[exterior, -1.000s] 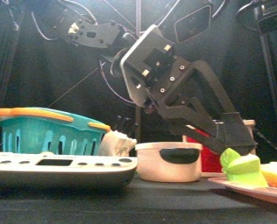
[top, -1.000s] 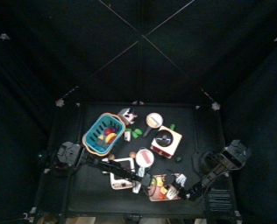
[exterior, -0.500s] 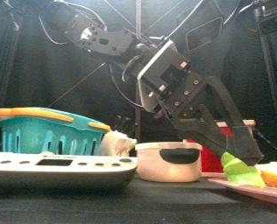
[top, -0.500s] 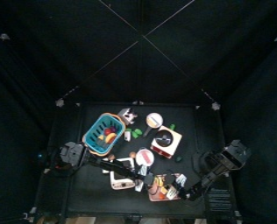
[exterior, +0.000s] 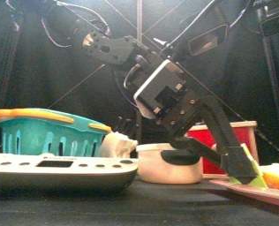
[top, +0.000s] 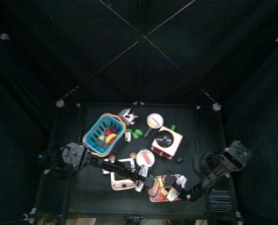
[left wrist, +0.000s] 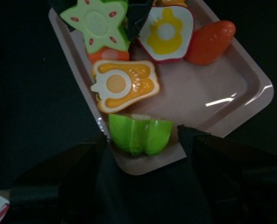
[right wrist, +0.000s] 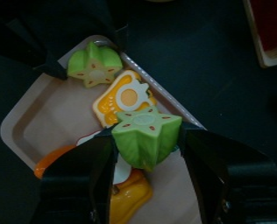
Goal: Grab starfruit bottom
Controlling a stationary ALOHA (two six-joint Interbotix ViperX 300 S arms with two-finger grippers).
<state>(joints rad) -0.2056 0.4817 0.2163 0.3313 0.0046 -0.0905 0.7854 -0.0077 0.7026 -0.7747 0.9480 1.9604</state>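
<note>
Left hand: jaws apart over the green starfruit piece on the tray. Right hand: clamped on a starfruit half.

Front view: tray cut off at right edge, fruit on it mostly hidden behind left gripper. Top view: fruit too small to ID.

Green starfruit bottom on pink tray edge (cut-side hidden)
</note>
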